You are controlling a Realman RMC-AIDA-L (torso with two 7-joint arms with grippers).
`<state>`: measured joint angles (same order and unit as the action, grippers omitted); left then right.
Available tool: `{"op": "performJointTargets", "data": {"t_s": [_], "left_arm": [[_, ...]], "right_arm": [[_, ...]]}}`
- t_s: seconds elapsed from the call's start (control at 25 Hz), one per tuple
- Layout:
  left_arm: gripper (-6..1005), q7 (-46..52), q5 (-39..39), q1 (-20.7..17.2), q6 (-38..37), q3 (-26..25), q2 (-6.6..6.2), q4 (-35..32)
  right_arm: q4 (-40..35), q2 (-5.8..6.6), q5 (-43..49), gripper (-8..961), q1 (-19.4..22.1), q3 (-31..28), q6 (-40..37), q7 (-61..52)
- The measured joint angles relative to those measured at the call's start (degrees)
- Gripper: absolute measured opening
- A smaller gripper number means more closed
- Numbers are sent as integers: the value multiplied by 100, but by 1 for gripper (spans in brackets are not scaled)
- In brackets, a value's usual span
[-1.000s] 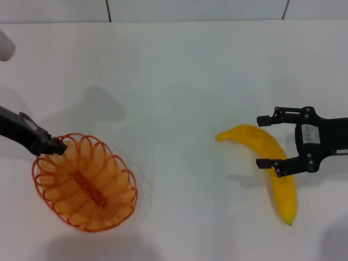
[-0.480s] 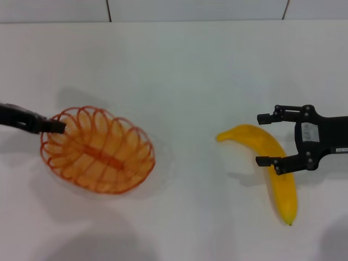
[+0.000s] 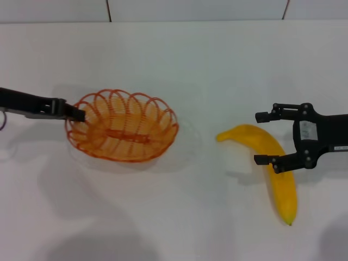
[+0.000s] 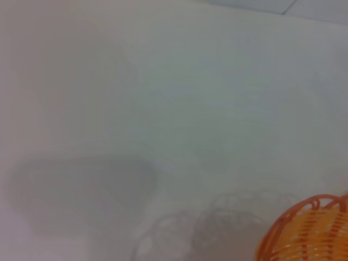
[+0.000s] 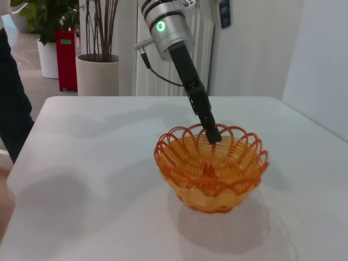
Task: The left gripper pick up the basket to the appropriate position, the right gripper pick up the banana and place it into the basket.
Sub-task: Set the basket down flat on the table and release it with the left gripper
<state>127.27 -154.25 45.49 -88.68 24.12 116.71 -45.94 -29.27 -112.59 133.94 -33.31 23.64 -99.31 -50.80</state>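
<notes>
Presently the left gripper (image 3: 78,113) is clamped on the 9 o'clock rim of the basket (image 3: 124,132), holding it lifted above the white table (image 3: 179,65). At 3 o'clock, well apart, the right gripper (image 3: 263,138) hangs with fingers spread, straddling the banana (image 3: 272,163) lying on the table.

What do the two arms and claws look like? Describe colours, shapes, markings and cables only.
The right gripper is a black claw with two thin, linked fingers and a white label on its boxy body. The left gripper is a slim black claw on a black arm. In the right wrist view that arm runs up to a silver cylindrical joint with a green light and a thin dark cable beside it.
</notes>
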Motion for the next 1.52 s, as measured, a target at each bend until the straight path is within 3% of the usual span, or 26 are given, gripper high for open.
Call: {"op": "performJointTargets", "data": {"t_s": [0.48,0.92,1.52], "left_arm": [[105,1173,-158,273,52,498,10,821],[132,1157,-130,551,639,515,11,1696],[169,1164,-79,533,655,515,15,1919]], "right_arm": [[0,-4,-8,859,-21,0,-22,0],[0,-25,-17,857,-78,0,13,0],[0,-34,-17,853,-88,0,18,0]]}}
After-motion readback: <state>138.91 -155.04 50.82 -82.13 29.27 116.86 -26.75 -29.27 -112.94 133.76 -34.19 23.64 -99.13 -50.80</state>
